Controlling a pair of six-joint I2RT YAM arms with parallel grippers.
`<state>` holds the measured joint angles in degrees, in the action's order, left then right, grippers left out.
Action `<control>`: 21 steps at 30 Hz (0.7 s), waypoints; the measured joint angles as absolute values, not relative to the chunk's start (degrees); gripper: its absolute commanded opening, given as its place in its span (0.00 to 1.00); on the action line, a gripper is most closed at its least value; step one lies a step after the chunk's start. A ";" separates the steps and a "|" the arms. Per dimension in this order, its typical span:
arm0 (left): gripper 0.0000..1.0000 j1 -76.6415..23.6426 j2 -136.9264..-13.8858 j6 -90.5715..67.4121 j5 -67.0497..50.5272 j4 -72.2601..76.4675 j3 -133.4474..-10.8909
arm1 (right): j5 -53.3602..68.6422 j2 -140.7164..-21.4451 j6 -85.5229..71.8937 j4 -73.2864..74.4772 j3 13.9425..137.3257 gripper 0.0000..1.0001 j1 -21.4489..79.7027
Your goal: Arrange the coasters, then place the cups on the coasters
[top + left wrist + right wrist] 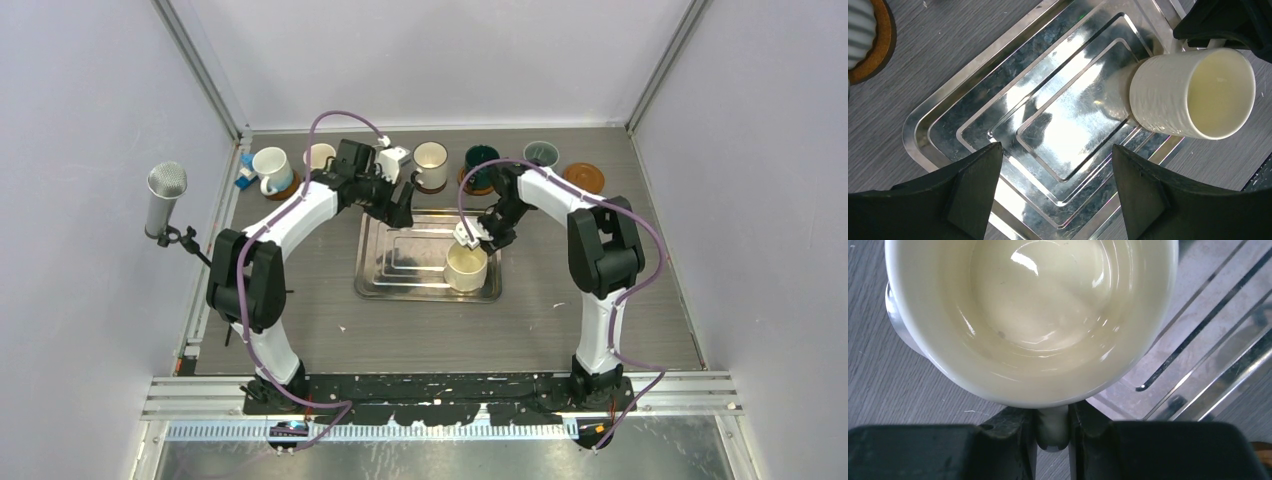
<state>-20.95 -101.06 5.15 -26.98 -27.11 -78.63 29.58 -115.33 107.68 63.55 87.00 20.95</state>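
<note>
- Nearest us, we see a textured cream ceramic mug (466,268) at the near right corner of the rectangular stepped steel tray (400,278). We cannot tell whether it rests there or is raised.
- The right gripper (1053,420) is clamped on that mug's handle (1052,434), one finger pressed to each side.
- Further back, the left gripper (1055,152) hangs over the tray's far left part, jaws spread wide and holding nothing.
- Along the far edge we find a white handled mug (268,166), a cream-and-white mug (431,163), a dark teal mug (481,162) and a grey-blue mug (541,152). A bare orange-brown round wooden coaster (583,177) lies at the right end.
</note>
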 measured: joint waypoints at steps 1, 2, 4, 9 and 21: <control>0.82 -20.86 -101.06 5.17 -26.98 -27.11 -78.63 | 29.67 -115.18 107.11 63.26 86.96 0.00 20.95; 0.82 -20.80 -101.08 5.17 -26.98 -27.11 -78.63 | 29.87 -114.98 106.13 62.85 86.91 0.00 20.95; 0.84 -20.60 -101.10 5.21 -26.98 -27.11 -78.67 | 30.41 -114.34 102.65 61.73 86.87 0.00 20.93; 0.98 -20.16 -101.14 5.34 -26.87 -26.94 -78.81 | 32.27 -110.43 89.52 57.76 86.72 0.00 20.34; 1.00 -20.12 -101.14 6.42 -24.60 -23.97 -78.74 | 33.12 -97.43 55.27 44.73 77.54 0.00 15.88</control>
<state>-20.12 -101.14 6.42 -24.60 -23.97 -78.74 33.12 -97.43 55.27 44.73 77.54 15.88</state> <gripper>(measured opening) 0.996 0.270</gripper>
